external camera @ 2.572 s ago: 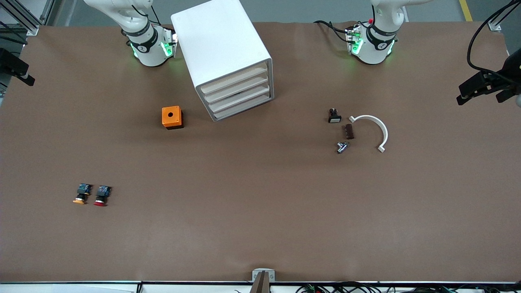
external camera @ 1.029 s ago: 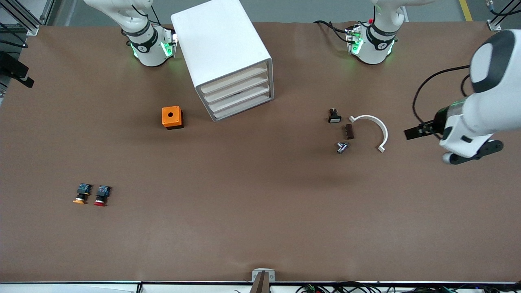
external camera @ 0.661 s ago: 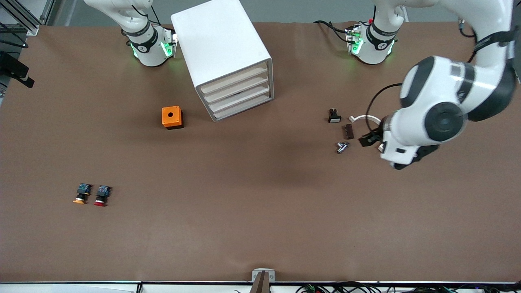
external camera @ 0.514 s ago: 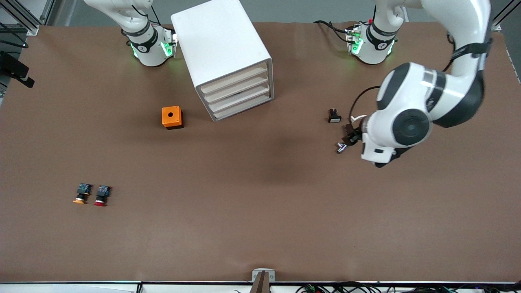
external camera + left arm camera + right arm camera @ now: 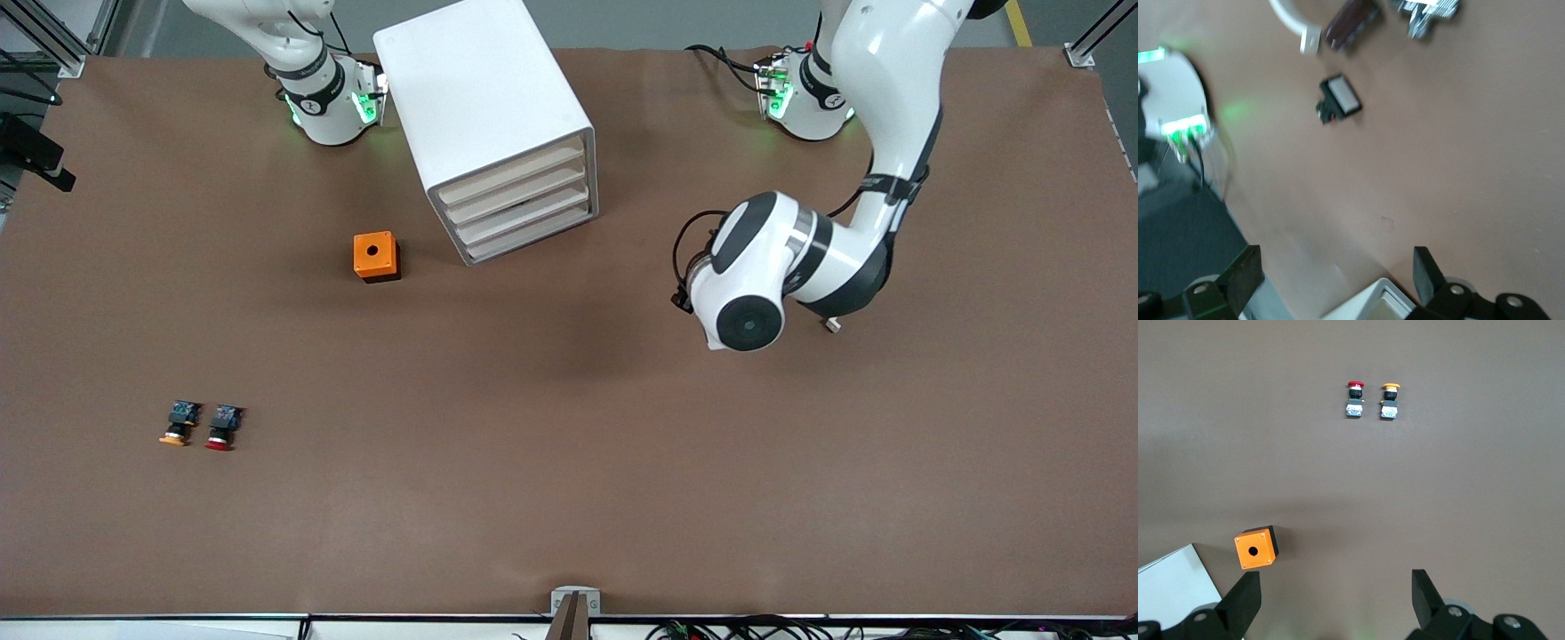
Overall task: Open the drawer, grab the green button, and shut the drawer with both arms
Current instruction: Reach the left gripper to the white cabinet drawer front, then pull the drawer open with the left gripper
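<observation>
Left arm swings in toward the cabinet; the drawer is not yet touched.

Since a moment ago the left gripper [image 5: 1331, 283] has swept from the table's edge over the small parts, fingers spread and empty, so opening seems about to begin. The right gripper [image 5: 1331, 603], also spread, waits high over the table. The drawer [image 5: 533, 236], lowest in the cabinet [image 5: 484, 124] near the desk's robot edge, is shut; its long front faces the desk's middle, angled toward the left arm's end. No green button shows.

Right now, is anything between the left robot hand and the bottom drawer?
Nothing visible: only bare brown table lies between the open left gripper and the shut pale beige bottom drawer of the white cabinet. The right gripper waits open, high over the table.
</observation>
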Tool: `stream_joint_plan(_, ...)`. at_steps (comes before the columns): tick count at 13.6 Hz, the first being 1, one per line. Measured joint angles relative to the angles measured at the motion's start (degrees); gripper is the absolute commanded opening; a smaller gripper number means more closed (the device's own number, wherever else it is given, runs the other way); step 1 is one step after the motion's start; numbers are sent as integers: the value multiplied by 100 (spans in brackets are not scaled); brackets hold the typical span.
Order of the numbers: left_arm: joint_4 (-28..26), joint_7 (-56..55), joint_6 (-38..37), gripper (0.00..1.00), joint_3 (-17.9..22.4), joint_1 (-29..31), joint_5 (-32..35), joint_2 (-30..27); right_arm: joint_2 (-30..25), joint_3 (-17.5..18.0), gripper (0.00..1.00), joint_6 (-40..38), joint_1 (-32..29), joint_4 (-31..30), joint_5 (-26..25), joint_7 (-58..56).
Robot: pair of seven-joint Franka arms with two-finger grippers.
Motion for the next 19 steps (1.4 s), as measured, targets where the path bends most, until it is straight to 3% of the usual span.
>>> stream_joint_plan(5, 35, -1578, 5, 100, 2, -61, -1244, 779, 0, 0, 100, 0, 0, -1, 0, 0)
stream_joint_plan(8, 56, -1992, 59, 90, 3, -129, -1915, 1090, 0, 0, 100, 0, 0, -1, 0, 0)
stream_joint_plan(11, 69, -2766, 476, 89, 5, -147, -2997, 1313, 0, 0, 100, 0, 0, -1, 0, 0)
stream_joint_plan(15, 110, -3613, 895, 74, 2, -406, -3254, 1510, 0, 0, 100, 2, 0, -1, 0, 0)
stream_joint_plan(19, 140, -3903, 960, 68, 3, -652, -3619, 1572, 0, -4, 100, 3, 0, -1, 0, 0)
